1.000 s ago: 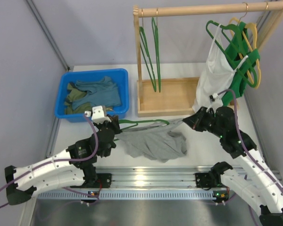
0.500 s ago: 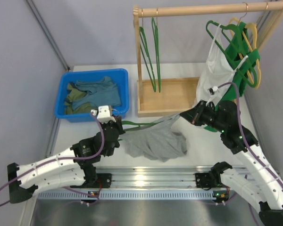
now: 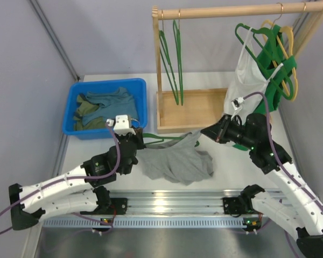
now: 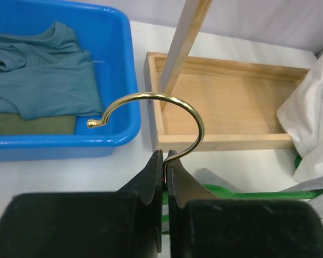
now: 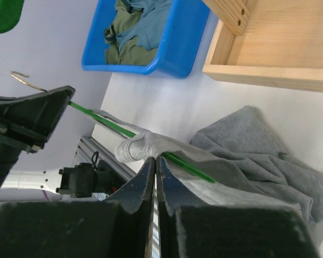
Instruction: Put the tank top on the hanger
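Note:
The grey tank top (image 3: 177,162) lies crumpled on the table in front of the wooden base. The thin green hanger (image 3: 164,142) is held up at its far edge, with the gold hook (image 4: 151,105) toward the blue bin. My left gripper (image 3: 132,141) is shut on the hook's stem (image 4: 166,157). My right gripper (image 3: 205,131) is shut on a bunched grey strap (image 5: 134,148) and holds it raised. The hanger's green arm (image 5: 191,166) runs through the strap's loop in the right wrist view. The rest of the tank top (image 5: 258,145) sags on the table.
A blue bin (image 3: 142,110) of teal and olive clothes stands at the back left. A wooden rack (image 3: 157,70) with a tray base (image 3: 191,129) stands behind; green hangers (image 3: 175,64) hang from it. A white tank top (image 3: 245,86), thick green hangers and a yellow hanger hang at the right.
My left gripper has moved right and away with the hanger's hook. My right gripper has lifted the strap and carried it left along the hanger's arm.

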Motion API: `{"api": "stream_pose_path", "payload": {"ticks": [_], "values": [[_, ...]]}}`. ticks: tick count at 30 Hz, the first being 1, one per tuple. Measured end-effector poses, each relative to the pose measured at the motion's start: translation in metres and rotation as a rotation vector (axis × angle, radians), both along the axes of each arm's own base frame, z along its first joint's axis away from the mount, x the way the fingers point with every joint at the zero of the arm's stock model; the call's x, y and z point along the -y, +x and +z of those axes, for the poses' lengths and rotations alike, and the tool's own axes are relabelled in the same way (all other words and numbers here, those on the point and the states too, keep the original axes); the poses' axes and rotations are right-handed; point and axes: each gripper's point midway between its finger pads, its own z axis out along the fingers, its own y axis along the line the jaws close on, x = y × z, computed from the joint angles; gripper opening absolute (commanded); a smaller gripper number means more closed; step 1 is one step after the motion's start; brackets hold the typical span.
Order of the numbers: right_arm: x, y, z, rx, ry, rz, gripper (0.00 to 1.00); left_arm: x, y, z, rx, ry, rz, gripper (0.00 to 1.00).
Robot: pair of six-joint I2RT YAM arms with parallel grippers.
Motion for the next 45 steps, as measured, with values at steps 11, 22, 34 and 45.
{"api": "stream_pose_path", "payload": {"ticks": [11,22,34,45], "values": [[-0.015,0.0,-0.006,-0.024,-0.046,0.056,0.0,0.021,0.002,0.018,0.018,0.005,-0.074,0.0],[-0.034,-0.01,0.022,0.034,-0.036,0.099,0.0,0.045,0.012,0.016,0.006,0.04,-0.091,0.0],[-0.037,-0.017,0.06,0.094,0.029,0.108,0.0,0.059,0.016,0.036,0.033,0.02,-0.117,0.0],[-0.028,-0.014,0.055,0.097,-0.005,0.059,0.03,0.068,0.015,0.05,0.044,-0.014,-0.154,0.0]]}}
